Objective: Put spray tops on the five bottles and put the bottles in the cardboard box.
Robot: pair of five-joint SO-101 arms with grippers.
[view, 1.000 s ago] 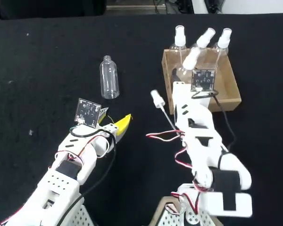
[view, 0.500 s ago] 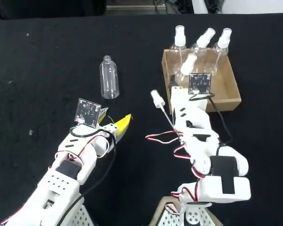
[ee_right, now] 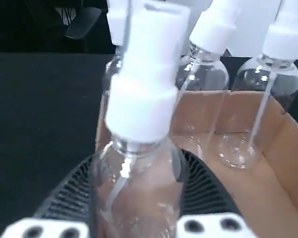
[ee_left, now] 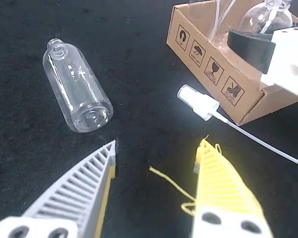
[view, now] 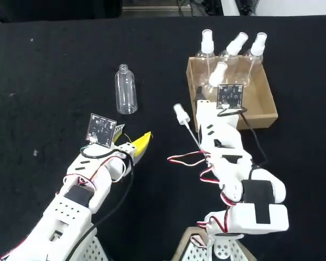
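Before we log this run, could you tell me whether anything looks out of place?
A bare bottle lies on its side on the table, away from the cardboard box, and a loose spray top lies beside the box.

You had a black tabletop under everything, matte and dark from edge to edge in the high view, with a few pale specks on its left part. Beyond its far edge you saw a dark bulky shape at the left, a tangle of cables near the middle and a white surface at the right corner. The light on it was soft and even. In the right wrist view a dark curved piece of furniture stood behind the tabletop; you could not tell what it was.
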